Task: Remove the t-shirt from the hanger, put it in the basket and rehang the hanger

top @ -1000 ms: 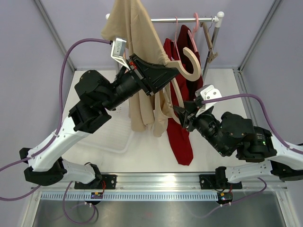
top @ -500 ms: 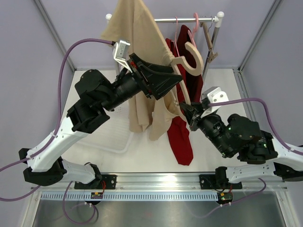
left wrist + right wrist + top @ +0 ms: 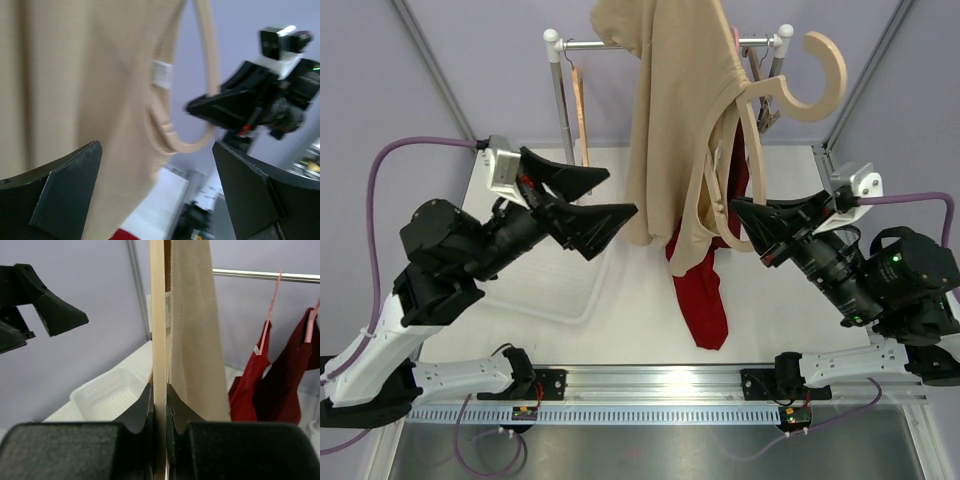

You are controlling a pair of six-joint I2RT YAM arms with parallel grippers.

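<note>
The beige t-shirt (image 3: 675,120) hangs in soft vertical folds at the upper middle of the top view. It sits on a pale wooden hanger (image 3: 820,85) whose smooth, rounded hook curls at the upper right, beside the end post of the metal rail (image 3: 610,44).

At the shirt's lower right edge the right gripper (image 3: 159,390) has its black fingers clenched on the hanger's thin flat arm. In the right wrist view that slat runs straight up between them, with the fine-knit cloth touching its right side.

The left gripper (image 3: 620,192) sits at centre left, its wedge-shaped fingers spread wide and released. It is near the shirt's left edge but apart from it, with open air between. Its wrist view frames the ribbed neckline and a small white label (image 3: 161,74).

Behind the shirt a dark red garment (image 3: 705,300) droops toward the white worktop (image 3: 640,320). A white perforated basket (image 3: 555,295) lies at lower left, beneath the left fingers.
</note>
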